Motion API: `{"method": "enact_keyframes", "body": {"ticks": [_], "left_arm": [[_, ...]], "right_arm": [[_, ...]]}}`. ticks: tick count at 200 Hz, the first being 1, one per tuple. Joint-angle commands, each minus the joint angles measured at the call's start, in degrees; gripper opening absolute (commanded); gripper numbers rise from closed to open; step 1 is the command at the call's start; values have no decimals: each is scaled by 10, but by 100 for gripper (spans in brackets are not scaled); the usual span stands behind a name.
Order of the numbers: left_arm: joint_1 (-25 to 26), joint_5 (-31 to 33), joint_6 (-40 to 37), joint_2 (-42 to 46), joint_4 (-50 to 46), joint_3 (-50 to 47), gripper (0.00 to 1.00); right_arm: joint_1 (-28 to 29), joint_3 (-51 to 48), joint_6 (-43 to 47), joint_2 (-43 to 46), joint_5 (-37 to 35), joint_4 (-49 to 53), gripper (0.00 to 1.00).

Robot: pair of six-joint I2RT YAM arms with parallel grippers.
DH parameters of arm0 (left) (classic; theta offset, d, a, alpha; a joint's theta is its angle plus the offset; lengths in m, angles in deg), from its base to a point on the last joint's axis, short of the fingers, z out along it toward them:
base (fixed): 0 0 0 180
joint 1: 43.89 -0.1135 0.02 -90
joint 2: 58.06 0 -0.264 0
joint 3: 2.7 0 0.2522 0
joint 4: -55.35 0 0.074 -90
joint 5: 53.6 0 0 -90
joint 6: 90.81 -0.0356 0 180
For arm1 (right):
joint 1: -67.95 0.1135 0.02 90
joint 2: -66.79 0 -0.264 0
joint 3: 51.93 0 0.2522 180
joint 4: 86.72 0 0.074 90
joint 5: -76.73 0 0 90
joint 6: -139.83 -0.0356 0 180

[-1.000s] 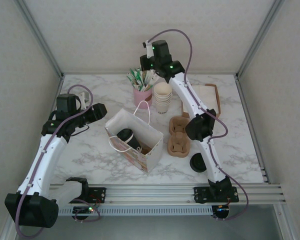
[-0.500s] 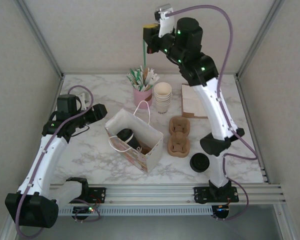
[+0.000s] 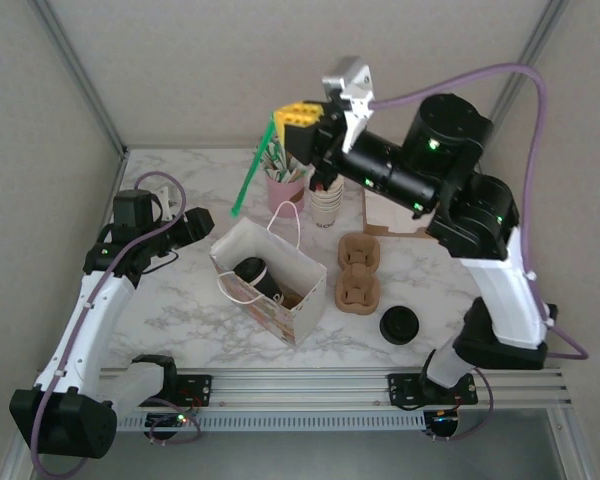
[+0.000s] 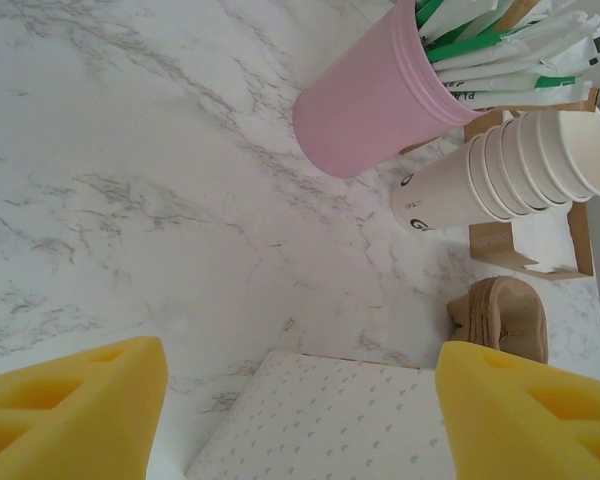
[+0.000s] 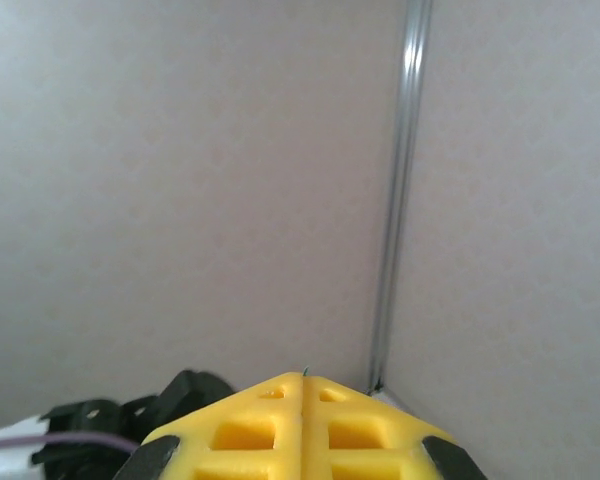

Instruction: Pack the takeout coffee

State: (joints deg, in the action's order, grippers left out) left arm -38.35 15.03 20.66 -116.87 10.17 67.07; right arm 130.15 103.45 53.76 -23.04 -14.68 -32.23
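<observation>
Marble worktop [image 3: 180, 300]: the takeout coffee [image 3: 250, 272] sits inside the white paper bag [image 3: 280, 310], its black lid showing at the open top. High above the pink cup [image 3: 283, 190], my right claw [image 3: 292, 116] pinches a green stick [image 3: 255, 165] between its 2 yellow fingers. My left claw [image 3: 194, 226] hovers spread, just left of the bag.

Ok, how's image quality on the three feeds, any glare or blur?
Top external: even soft light, faint shadows, no glare; paper bag and takeout coffee inside it read sharp. Left wrist: pink cup crisp, left end effector soft-edged close to the lens. Right wrist: dim flat wall, nothing blown out.
</observation>
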Motion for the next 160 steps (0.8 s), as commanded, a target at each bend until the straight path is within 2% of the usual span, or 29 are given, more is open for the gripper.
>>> {"method": "enact_keyframes", "body": {"ticks": [1, 41, 78, 98, 107, 160], "left_arm": [[1, 13, 6, 13, 15, -7, 71], [2, 18, 6, 15, 14, -8, 72], [1, 20, 4, 14, 13, -8, 72], [1, 19, 4, 12, 12, -7, 72], [1, 18, 3, 11, 13, -7, 72], [1, 19, 4, 10, 11, -6, 72]], "right_arm": [[26, -70, -11, 37, -40, 12, 0], [38, -242, -20, 104, -72, -9, 0], [39, -355, -35, 126, -73, -18, 0], [39, -383, -37, 132, -84, -27, 26], [39, -388, -37, 134, -89, -30, 34], [39, -395, -28, 150, -143, -50, 37]]}}
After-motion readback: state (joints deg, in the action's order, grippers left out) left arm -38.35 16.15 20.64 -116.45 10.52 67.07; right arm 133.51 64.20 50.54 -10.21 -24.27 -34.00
